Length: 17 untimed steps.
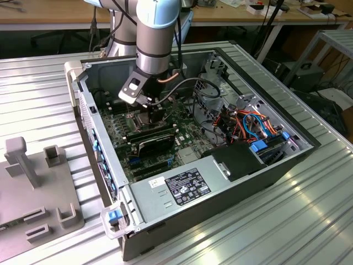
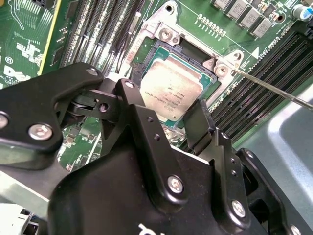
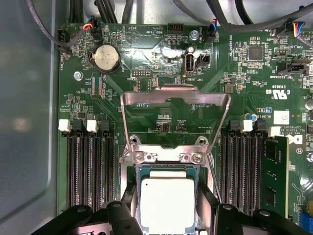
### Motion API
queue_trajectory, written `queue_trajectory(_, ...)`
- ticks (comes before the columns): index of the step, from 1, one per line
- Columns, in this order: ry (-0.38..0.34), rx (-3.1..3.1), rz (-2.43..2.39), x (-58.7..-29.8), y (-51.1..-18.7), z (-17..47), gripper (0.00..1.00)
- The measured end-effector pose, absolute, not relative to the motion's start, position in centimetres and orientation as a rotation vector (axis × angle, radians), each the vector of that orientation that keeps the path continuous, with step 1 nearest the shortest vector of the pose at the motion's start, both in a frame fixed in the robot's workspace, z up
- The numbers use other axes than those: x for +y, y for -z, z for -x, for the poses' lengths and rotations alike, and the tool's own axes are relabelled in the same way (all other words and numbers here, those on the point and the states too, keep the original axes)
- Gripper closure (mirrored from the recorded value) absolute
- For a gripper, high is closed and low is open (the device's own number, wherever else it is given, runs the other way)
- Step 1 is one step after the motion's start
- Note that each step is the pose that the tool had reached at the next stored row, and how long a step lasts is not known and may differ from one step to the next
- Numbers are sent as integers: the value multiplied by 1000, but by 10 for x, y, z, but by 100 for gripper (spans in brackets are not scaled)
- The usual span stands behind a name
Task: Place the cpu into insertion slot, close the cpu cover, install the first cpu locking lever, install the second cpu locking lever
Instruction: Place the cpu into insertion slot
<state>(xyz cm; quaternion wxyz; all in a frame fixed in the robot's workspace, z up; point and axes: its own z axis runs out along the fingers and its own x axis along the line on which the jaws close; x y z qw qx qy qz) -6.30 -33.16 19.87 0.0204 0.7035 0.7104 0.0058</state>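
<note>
Setting: an open grey metal computer case (image 1: 94, 132) lies on the ribbed silver bench (image 1: 287, 221). The arm reaches down into it.
End effector: the black jointed end effector (image 2: 166, 105) is low over the socket, right at the chip. I cannot tell whether it is gripping the chip or has let go.
Cpu: the small flat square cpu with a dull silver top (image 3: 167, 205) lies within the insertion slot, level with it as far as can be seen.
Insertion slot: the square dark metal-rimmed insertion slot (image 2: 181, 49) sits on the green motherboard (image 3: 161, 58), between banks of long black memory slots (image 3: 88, 166).
Cpu cover: the thin grey metal window-frame cpu cover (image 3: 173, 93) is swung fully open on its hinge edge, clear of the chip.
Lever: a thin bright wire locking lever (image 2: 274, 88) angles away from a corner of the socket, unlatched.
Step in hand: seating the cpu, by my reading; the cover and levers are not yet done.
Doing it well: the chip probably wants to stay flat and square to the socket walls, with its edges dropping in under no force.
Risk: any sideways drag or tilt could bend the pins beneath.
Check: an even margin around the chip would suggest it is fully seated.
</note>
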Motion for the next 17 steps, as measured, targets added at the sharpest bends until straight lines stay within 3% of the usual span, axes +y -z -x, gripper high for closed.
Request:
queue_trajectory(10, -7, 2207, -2185, -331, -214, 63, 40)
queue_trajectory(13, -1, 2208, -2186, -331, -219, 63, 59)
queue_trajectory(14, 1, 2208, -2186, -331, -220, 63, 71)
queue_trajectory(17, 1, 2208, -2186, -331, -220, 63, 83)
